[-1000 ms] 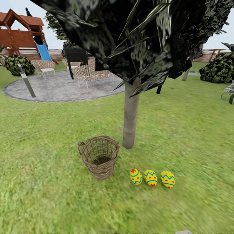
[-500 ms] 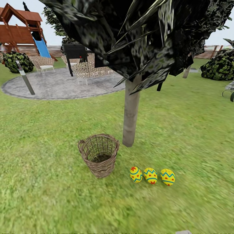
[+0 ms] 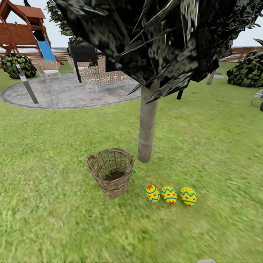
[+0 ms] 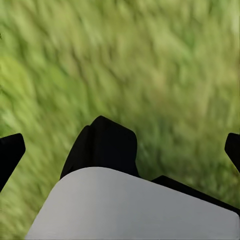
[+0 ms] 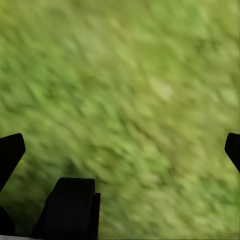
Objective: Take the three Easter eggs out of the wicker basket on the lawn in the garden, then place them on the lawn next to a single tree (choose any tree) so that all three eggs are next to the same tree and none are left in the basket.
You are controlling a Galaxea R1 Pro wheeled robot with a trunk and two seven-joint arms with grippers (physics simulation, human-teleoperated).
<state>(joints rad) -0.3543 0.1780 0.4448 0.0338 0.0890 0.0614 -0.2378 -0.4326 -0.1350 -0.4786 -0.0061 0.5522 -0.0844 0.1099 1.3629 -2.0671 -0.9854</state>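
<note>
The three Easter eggs [image 3: 171, 194] lie in a row on the lawn [image 3: 54, 219] just beside the tree [image 3: 147, 126], the wicker basket [image 3: 111, 171] looks empty, so the task seems not done yet, while the left gripper [image 4: 120, 145] and the right gripper [image 5: 120, 145], well apart from the eggs, have their fingers spread apart over bare grass.

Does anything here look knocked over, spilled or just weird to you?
Nothing looks wrong. The wicker basket stands upright on the lawn and looks empty. The three Easter eggs lie in a neat row on the grass beside it, near the trunk of the tree. No damage shows.
</note>
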